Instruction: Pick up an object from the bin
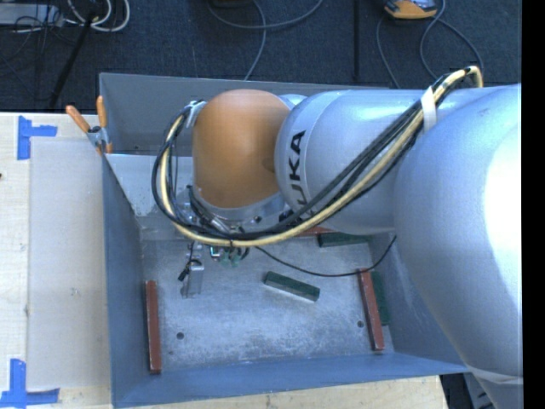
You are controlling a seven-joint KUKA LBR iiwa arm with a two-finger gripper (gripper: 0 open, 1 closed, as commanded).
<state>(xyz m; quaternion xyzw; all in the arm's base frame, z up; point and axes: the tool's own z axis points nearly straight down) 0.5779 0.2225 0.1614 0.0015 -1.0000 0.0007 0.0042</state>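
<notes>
My gripper (192,281) hangs below the orange wrist cover over the left part of the bin floor, above bare metal, with nothing seen in it. The nearest loose thing is a flat dark green bar (291,286) lying at a slant on the floor, to the right of the gripper and apart from it. Down the left side, below and left of the gripper, lies a long brown strip (152,326). A second dark green piece (345,239) lies farther right, partly hidden under the arm.
Another brown strip (370,310) lies along the bin's right side with a dark green piece (383,301) beside it. The arm and its orange cover hide the back of the bin. Cables loop around the wrist.
</notes>
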